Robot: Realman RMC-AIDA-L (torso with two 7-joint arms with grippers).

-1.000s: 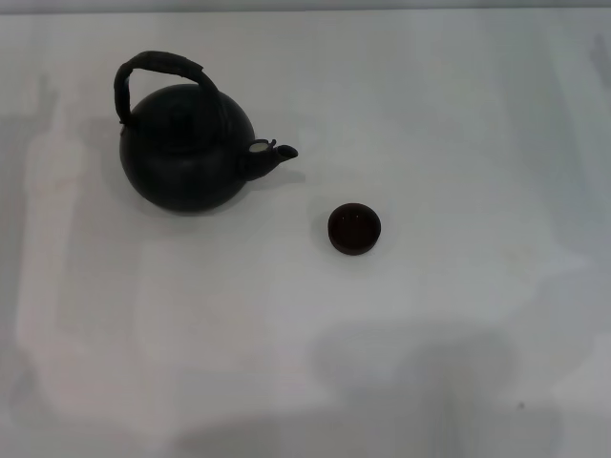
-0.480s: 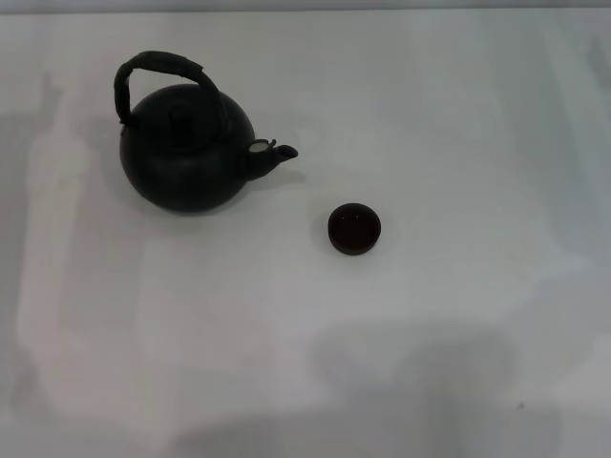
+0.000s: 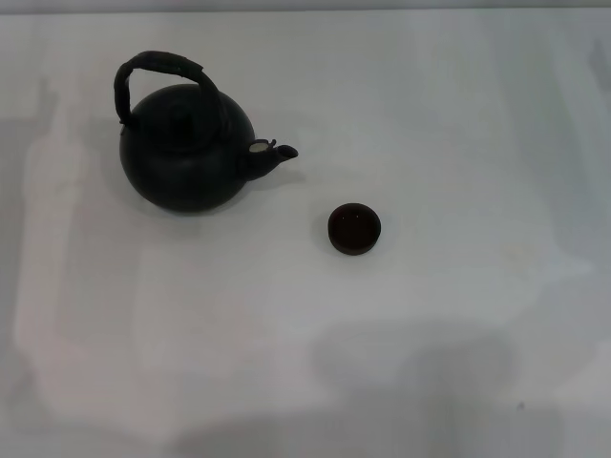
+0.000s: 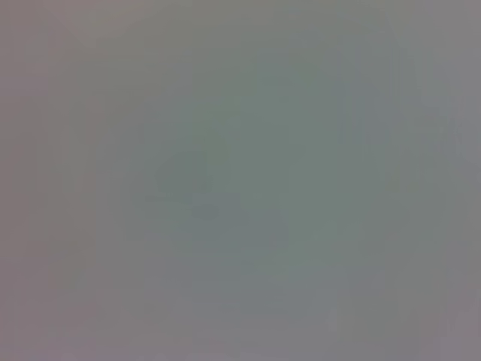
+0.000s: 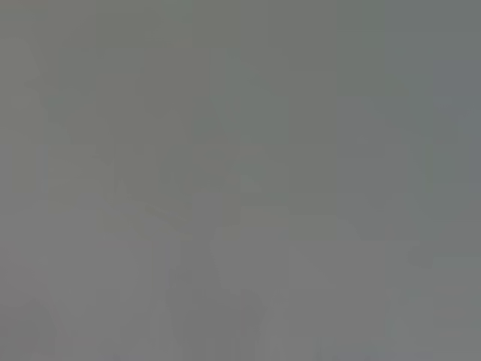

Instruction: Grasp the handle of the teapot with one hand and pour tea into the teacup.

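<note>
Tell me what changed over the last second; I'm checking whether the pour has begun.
Nothing visibly changed. The teapot stands upright on the white table with its handle untouched, its spout toward the teacup, which sits apart from it. Neither arm's tool shows in any view.

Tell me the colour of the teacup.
The teacup is dark brown-black, seen best in the head view, standing apart from the black teapot.
</note>
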